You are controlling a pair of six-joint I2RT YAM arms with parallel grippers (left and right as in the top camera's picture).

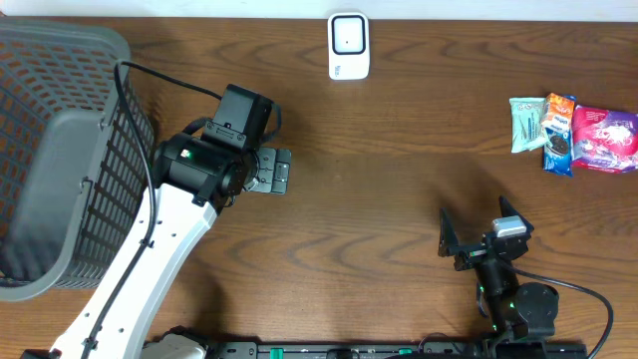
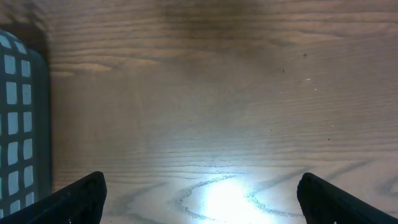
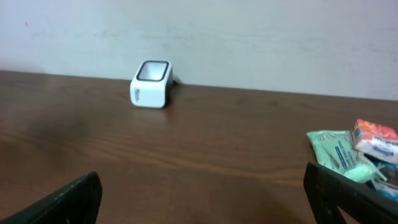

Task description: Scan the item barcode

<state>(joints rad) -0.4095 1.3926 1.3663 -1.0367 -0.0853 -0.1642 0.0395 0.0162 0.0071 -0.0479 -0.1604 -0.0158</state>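
Both the left gripper (image 1: 271, 170) and right gripper (image 1: 478, 229) are hanging spread wide, gripping nothing. Snack packets (image 1: 571, 135) are lying overlapped ahead-right of the right one, barcode scanner (image 1: 349, 45) ahead-left. I'm guessing a grab there is risking snagging two packets or covering the barcode.

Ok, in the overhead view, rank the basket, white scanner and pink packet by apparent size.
Largest: grey basket, by far.
Then pink packet, and white scanner smallest.
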